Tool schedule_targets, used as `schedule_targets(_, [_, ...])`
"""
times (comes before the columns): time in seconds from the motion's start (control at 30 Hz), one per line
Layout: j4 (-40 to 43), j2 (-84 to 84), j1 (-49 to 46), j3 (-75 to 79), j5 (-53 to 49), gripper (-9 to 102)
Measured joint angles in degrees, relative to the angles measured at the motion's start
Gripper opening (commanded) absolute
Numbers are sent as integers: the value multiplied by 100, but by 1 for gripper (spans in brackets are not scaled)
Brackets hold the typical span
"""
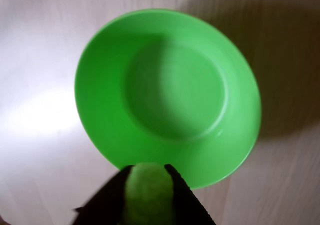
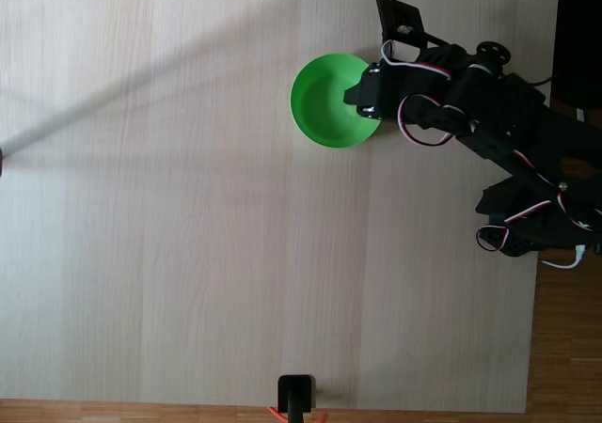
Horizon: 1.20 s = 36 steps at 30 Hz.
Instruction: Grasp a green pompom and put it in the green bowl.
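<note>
Hand (image 1: pixel 148 171) above green bowl (image 1: pixel 100 110) rim, clamping green pompom (image 1: pixel 148 187)

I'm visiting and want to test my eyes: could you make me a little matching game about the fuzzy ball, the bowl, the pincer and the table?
Things:
1. green pompom
2. green bowl
3. pincer
4. table

States:
A. pale wood, lying under everything
B. black, shut on the fuzzy ball at the bowl's rim
C. held between two black fingers
D. nothing inside it, standing on the wood

Pairs: 1-C, 2-D, 3-B, 4-A
</note>
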<state>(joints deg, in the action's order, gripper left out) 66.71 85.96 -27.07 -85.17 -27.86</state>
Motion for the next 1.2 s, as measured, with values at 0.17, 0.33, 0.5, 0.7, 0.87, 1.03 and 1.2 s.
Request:
schedule_targets(0.17, [0,0,0,0,0,25])
schedule_targets(0.33, [0,0,0,0,-26,29])
schedule_targets(0.5, [0,0,18,0,-26,29])
schedule_targets(0.7, [0,835,554,-396,26,19])
schedule_targets(0.87, [0,2083,1160,-1362,44,1])
schedule_targets(1.03, [0,3366,1688,-2373,44,1])
schedule_targets(1.2, [-9,4535,2048,-3331,158,0])
